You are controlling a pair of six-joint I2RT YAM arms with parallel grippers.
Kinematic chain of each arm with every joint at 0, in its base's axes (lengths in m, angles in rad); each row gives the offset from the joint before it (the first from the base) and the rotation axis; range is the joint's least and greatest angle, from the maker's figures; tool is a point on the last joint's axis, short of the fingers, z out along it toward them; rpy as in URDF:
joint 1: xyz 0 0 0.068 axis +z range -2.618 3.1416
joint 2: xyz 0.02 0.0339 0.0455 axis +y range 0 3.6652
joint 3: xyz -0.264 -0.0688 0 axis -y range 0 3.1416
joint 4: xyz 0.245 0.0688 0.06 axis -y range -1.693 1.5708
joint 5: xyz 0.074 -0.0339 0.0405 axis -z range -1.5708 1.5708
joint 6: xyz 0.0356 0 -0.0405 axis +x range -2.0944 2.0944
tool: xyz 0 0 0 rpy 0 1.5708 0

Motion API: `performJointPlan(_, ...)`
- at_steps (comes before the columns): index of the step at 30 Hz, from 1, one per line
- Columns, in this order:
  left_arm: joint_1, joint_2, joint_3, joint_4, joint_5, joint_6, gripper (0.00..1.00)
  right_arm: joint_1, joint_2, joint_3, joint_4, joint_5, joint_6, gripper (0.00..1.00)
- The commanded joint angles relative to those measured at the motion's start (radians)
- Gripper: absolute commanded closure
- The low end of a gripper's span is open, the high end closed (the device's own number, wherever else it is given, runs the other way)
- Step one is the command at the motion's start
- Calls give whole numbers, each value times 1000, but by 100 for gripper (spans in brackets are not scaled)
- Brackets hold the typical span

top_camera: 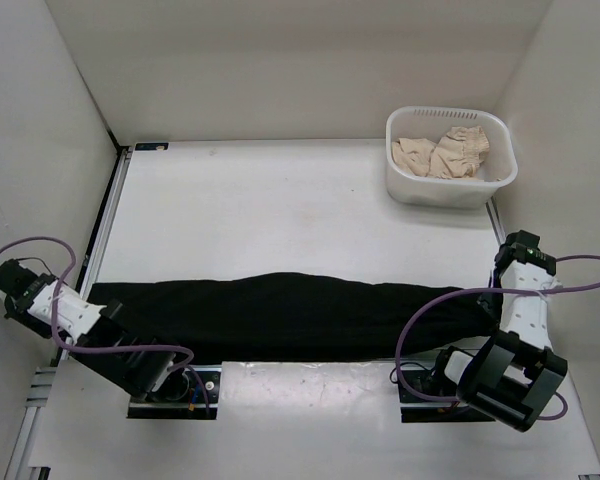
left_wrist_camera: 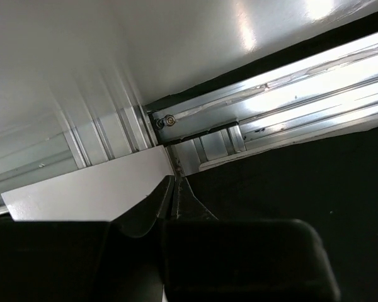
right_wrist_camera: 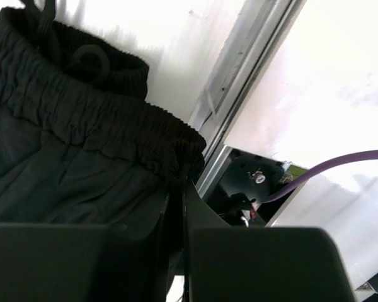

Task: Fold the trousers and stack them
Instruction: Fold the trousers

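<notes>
The black trousers (top_camera: 280,310) lie stretched in a long band across the near part of the table, legs to the left and waist to the right. My left gripper (top_camera: 115,318) is at the leg end; in the left wrist view its jaws (left_wrist_camera: 175,182) are closed at the edge of the black fabric (left_wrist_camera: 302,182). My right gripper (top_camera: 488,305) is at the waist end; in the right wrist view it (right_wrist_camera: 181,184) is shut on the gathered elastic waistband (right_wrist_camera: 82,119).
A white basket (top_camera: 442,190) holding beige cloth garments (top_camera: 440,155) stands at the back right. White walls close in the table on three sides. A metal rail (top_camera: 105,230) runs along the left edge and also shows in the left wrist view (left_wrist_camera: 271,94).
</notes>
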Motion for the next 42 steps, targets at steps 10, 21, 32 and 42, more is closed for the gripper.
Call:
performJointPlan(10, 71, 54, -26, 30, 10, -10, 76, -5, 4, 24, 3, 132, 38, 15)
performJointPlan(21, 30, -98, 84, -234, 154, -10, 46, 36, -18, 193, -46, 62, 54, 8)
performJointPlan(32, -436, 122, -65, -206, 32, -10, 54, 389, 160, -52, 241, -253, 206, 77)
performJointPlan(42, -582, 443, 131, -43, 23, -10, 61, 351, 619, 148, 365, -135, 204, 96)
